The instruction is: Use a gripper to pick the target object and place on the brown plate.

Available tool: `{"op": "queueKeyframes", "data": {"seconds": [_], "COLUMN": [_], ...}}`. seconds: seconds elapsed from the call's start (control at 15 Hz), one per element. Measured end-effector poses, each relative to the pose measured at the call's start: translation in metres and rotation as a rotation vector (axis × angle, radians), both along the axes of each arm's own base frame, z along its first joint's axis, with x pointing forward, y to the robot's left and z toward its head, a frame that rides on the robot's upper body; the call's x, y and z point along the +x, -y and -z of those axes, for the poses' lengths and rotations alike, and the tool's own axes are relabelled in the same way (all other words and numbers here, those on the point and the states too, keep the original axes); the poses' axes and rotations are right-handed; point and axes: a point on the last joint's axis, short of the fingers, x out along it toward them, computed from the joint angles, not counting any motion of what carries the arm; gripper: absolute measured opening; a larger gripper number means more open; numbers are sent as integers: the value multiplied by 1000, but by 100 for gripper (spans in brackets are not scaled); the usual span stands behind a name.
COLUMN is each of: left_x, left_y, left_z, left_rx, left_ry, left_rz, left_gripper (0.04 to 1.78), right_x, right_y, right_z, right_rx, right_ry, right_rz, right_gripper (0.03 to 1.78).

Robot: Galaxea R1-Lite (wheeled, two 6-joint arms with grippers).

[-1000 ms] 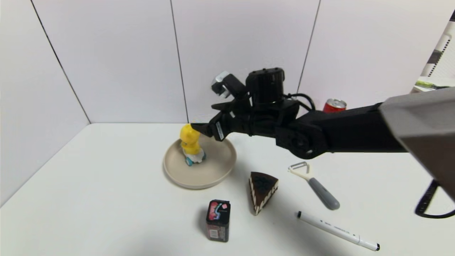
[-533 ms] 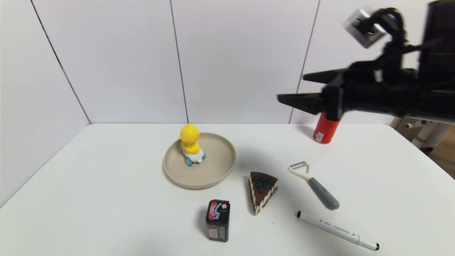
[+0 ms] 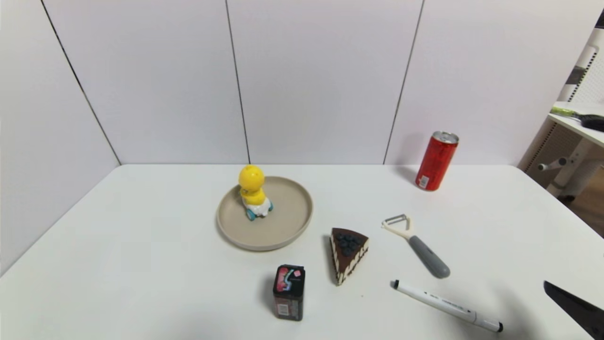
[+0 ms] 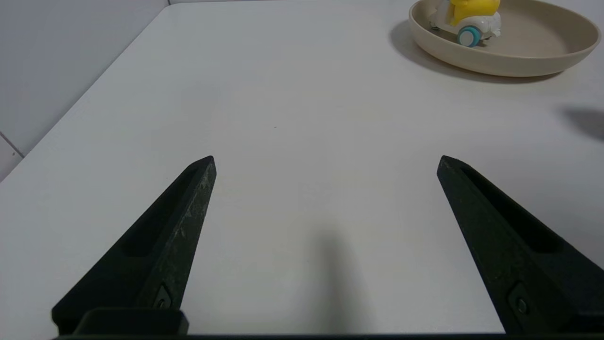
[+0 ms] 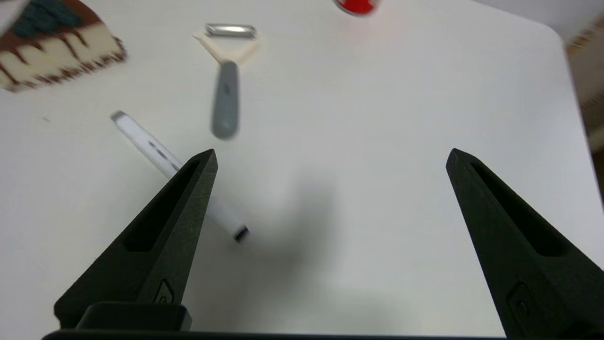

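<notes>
The yellow duck on its white cart with blue wheels point(image 3: 254, 192) stands upright on the brown plate point(image 3: 288, 226), left of the table's middle. It also shows in the left wrist view point(image 4: 467, 19), on the plate point(image 4: 533, 56). My right gripper point(image 5: 330, 158) is open and empty, well above the table's near right corner; only one fingertip point(image 3: 573, 307) shows in the head view. My left gripper point(image 4: 325, 160) is open and empty, over the bare table on the near left, well away from the plate.
A chocolate cake slice point(image 3: 348, 252), a dark small box point(image 3: 289, 293), a grey-handled peeler point(image 3: 417, 245) and a white marker point(image 3: 446, 306) lie on the near half of the white table point(image 3: 141, 264). A red can point(image 3: 436, 160) stands at the back right. White walls close the back and left.
My right arm has drawn back from the duck on the plate, swung up and right, then moved to the near right corner. The duck stays on the plate.
</notes>
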Motion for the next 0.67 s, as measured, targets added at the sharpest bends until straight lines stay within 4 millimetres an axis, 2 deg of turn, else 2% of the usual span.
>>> {"op": "queueKeyframes", "data": {"seconds": [0.13, 0.33, 0.53, 0.67], "left_x": [0, 0, 0, 0], "left_y": [0, 0, 0, 0], "left_z": [0, 0, 0, 0], "left_rx": [0, 0, 0, 0], "left_ry": [0, 0, 0, 0], "left_rz": [0, 0, 0, 0], "left_gripper": [169, 169, 169, 169], "right_x": [-28, -58, -78, -83], "right_y": [5, 7, 7, 7], "right_z": [31, 64, 85, 91], "right_rx": [8, 51, 132, 173], "right_ry": [26, 116, 203, 230], "right_rz": [43, 78, 114, 128], "right_gripper": [168, 169, 169, 169]}}
